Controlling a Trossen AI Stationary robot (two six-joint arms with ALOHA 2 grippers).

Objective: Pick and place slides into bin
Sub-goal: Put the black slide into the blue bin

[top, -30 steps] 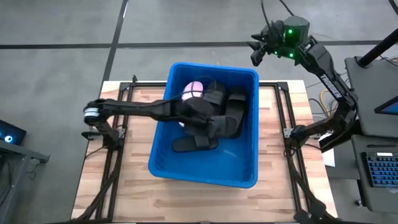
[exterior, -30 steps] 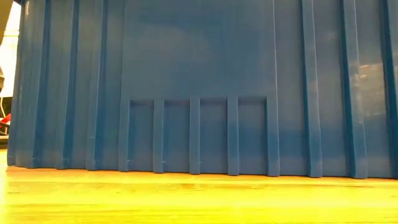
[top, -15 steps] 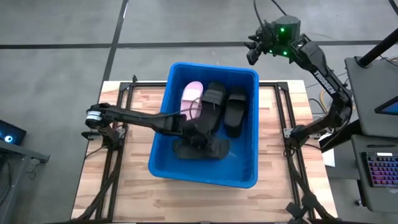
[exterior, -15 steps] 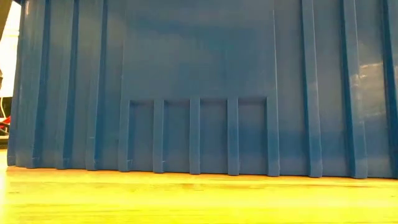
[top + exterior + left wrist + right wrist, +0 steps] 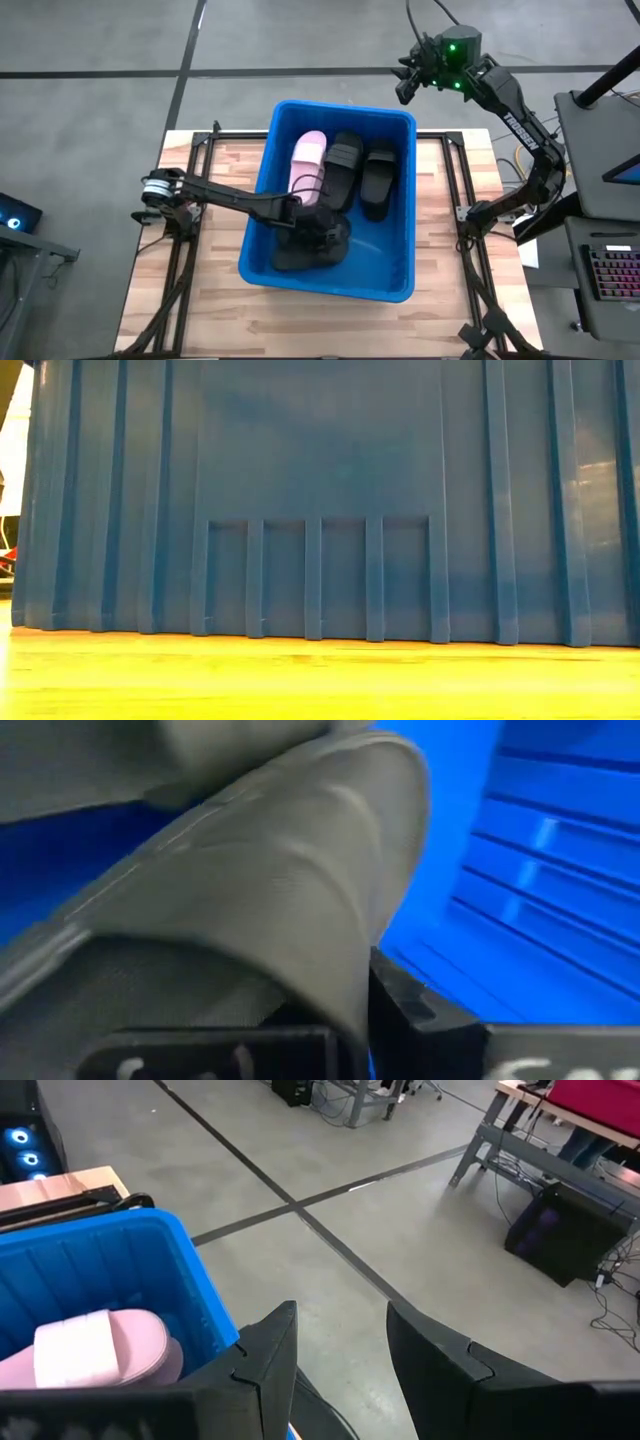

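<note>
The left gripper [image 5: 322, 238] is reaching low inside the bin [image 5: 398, 285], fingers pressed together against a black slide [image 5: 300, 258] at its 7 o'clock corner; the right gripper [image 5: 407, 80] (fingers spread, holding nothing) is hovering beyond the 1 o'clock corner

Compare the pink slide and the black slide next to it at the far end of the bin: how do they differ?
The pink slide is pale; the black slide beside it is matte dark. The pink slide lies nearest the bin's left wall; the black slide lies toward the middle. Both lie lengthwise inside the bin, straps up.
</note>
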